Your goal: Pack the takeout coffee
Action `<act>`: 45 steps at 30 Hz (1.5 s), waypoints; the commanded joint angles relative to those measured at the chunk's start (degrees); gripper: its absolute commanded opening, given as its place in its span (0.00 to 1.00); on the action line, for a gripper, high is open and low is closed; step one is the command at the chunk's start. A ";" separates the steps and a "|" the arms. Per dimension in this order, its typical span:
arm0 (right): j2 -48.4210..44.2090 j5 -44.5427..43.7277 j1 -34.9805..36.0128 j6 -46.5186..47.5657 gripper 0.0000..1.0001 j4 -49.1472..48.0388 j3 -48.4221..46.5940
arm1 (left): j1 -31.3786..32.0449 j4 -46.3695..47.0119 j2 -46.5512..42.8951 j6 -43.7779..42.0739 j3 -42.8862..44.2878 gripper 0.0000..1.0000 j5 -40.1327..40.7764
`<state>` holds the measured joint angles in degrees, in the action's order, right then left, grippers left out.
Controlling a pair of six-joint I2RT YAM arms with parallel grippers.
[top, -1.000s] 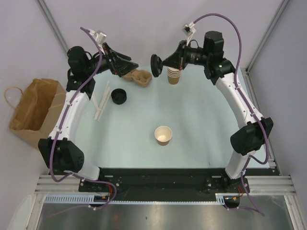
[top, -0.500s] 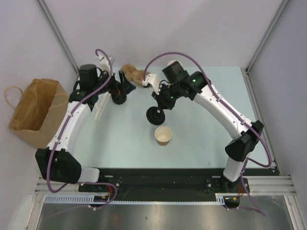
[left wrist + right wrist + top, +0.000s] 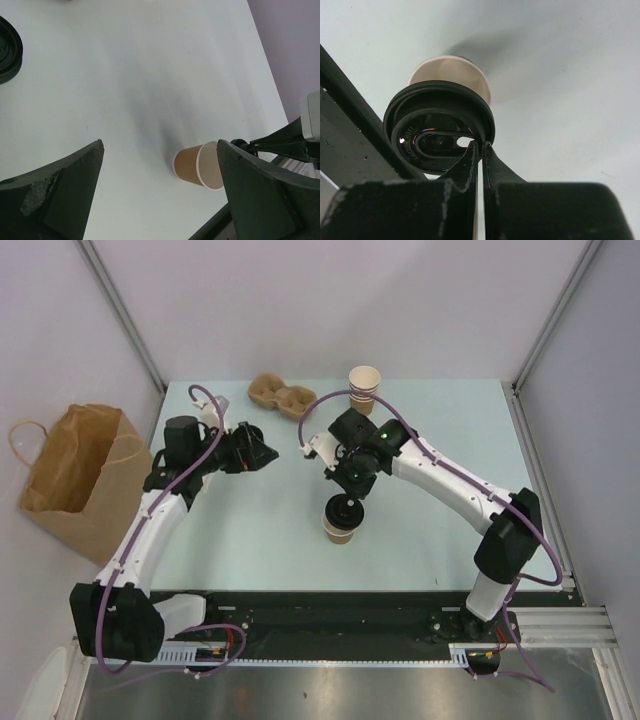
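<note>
A tan paper cup (image 3: 338, 528) stands open near the table's middle. My right gripper (image 3: 347, 502) is shut on the rim of a round black lid (image 3: 346, 510) and holds it tilted right over the cup's mouth. I cannot tell whether lid and cup touch. In the right wrist view the fingers (image 3: 470, 162) pinch the lid (image 3: 437, 125), with the cup (image 3: 451, 70) behind it. My left gripper (image 3: 262, 453) is open and empty at the left rear. In its wrist view, the left gripper (image 3: 160, 165) frames the distant cup (image 3: 192, 164).
A stack of lidless cups (image 3: 364, 386) and a pulp cup carrier (image 3: 281, 396) stand at the back. An open brown paper bag (image 3: 70, 472) sits off the table's left edge. Loose black lids (image 3: 7, 55) lie near my left gripper.
My right arm has swung from the cup stack at the back down to the single cup, carrying the lid. My left gripper has moved forward, away from the carrier.
</note>
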<state>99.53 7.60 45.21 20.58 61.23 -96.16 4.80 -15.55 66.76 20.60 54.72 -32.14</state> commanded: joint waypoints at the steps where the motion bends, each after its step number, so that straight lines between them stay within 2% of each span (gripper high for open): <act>1: -2.59 -2.15 2.33 -1.24 0.00 -3.49 0.18 | -0.23 -0.17 -0.93 1.46 -1.28 1.00 -0.99; 8: -0.13 -3.72 3.57 -0.98 0.00 -5.51 -0.34 | -0.23 2.63 -4.53 3.31 -5.58 0.99 -0.47; 19: 1.37 -7.60 5.94 1.57 0.00 -2.70 0.18 | -0.31 3.51 -3.22 2.96 -5.59 0.99 -0.03; 30: 2.78 -10.67 5.33 2.98 0.00 -3.75 1.77 | -0.23 3.33 -1.81 3.31 -5.68 1.00 0.41; 45: 4.71 -9.71 5.33 2.62 0.00 -4.37 0.10 | -0.23 2.89 -0.58 2.34 -4.80 0.99 1.73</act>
<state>103.74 -1.65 50.35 22.74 57.93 -94.52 4.75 -14.22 65.87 23.03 49.15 -31.22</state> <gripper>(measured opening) 0.018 0.994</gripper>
